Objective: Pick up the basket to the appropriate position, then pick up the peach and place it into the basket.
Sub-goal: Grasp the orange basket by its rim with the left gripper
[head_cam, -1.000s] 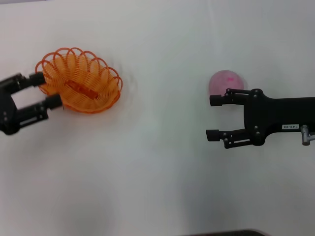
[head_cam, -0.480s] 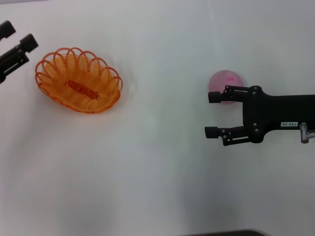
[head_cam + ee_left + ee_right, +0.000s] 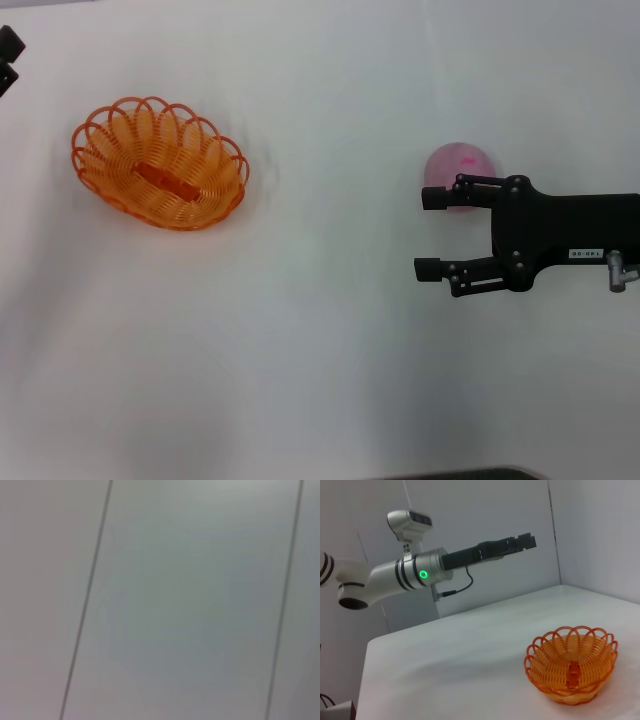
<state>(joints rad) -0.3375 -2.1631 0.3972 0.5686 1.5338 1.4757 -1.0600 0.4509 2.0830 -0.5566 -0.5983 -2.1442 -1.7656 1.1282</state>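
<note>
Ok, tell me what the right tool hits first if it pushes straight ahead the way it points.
Probably nothing soon: the open right tool points across bare table. The peach sits beside its far finger; the basket lies off that line.

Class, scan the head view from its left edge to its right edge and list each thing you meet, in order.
Left end effector at the far-left edge → basket → peach, with the right end effector overlapping it, so their order is unclear.

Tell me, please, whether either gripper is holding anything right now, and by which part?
Nothing is held. The right gripper is open beside the pale pink round peach; the left gripper is raised away from the orange wire basket.
</note>
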